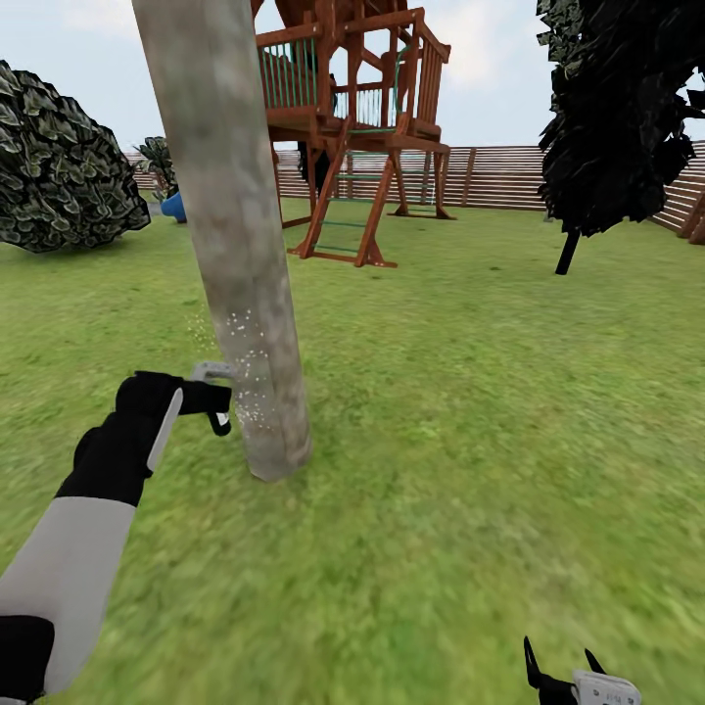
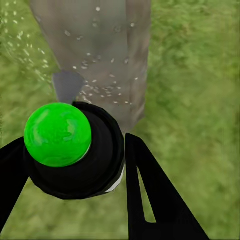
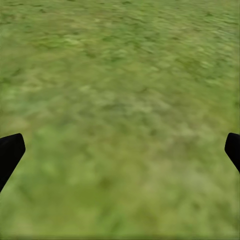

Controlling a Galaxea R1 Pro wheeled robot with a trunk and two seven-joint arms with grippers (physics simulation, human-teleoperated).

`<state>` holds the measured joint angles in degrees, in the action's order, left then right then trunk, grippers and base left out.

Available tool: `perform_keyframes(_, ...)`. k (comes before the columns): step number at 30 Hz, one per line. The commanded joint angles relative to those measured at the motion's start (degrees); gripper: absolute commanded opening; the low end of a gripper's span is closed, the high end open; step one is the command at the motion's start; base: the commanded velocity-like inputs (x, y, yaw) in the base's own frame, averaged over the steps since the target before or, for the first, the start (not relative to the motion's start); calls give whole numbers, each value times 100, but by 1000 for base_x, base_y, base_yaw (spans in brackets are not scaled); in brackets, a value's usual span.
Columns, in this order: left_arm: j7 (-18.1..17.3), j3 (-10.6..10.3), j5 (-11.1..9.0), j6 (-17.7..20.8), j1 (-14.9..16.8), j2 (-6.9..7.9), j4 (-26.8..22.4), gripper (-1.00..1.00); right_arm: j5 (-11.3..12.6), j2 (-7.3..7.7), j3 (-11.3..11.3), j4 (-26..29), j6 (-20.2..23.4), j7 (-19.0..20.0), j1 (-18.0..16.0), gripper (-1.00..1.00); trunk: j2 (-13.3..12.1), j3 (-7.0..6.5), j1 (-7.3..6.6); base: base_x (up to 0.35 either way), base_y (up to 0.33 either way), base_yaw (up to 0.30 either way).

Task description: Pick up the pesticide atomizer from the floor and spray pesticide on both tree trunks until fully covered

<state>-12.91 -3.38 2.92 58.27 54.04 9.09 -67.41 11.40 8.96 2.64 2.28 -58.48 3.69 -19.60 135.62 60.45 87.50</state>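
Green-capped pesticide atomizer (image 2: 65, 145) sat clamped between left pincer (image 1: 211, 399) fingers, nozzle aimed at the grey-tan tree trunk (image 1: 235, 245) just beside it, pale pesticide specks (image 1: 247, 362) dotted low bark, right pincer (image 1: 563, 671) spread wide, holding nothing, over grass (image 3: 120, 100).

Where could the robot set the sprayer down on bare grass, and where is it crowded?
Free: the wide lawn between the tree trunk, the wooden play tower and the dark tree; also the grass near the right gripper. Crowded: the trunk's foot, where the left gripper holds the atomizer.
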Motion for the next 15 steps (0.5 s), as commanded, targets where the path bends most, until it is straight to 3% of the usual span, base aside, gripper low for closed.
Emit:
perform_keyframes(1,-1,2,10,0,7,22,1,-100,-3,0,0,0,0,0,0,100,0,0,0,0,0,0)
perform_keyframes(6,-1,11,7,0,-74,460,25,-100,-5,-2,0,0,-3,0,0,100,0,0,0,0,0,0)
perform_keyframes(9,-6,-35,6,-7,-142,496,33,-100,-6,-1,0,-3,-3,0,0,100,0,0,0,0,0,0)
perform_keyframes(11,-9,-44,-1,-17,-375,491,52,-100,-7,-11,0,-8,-1,0,0,100,0,0,0,0,0,0)
perform_keyframes(15,-10,14,4,-18,-408,502,115,-100,-7,-59,0,-6,-4,0,0,100,0,0,0,0,0,0)
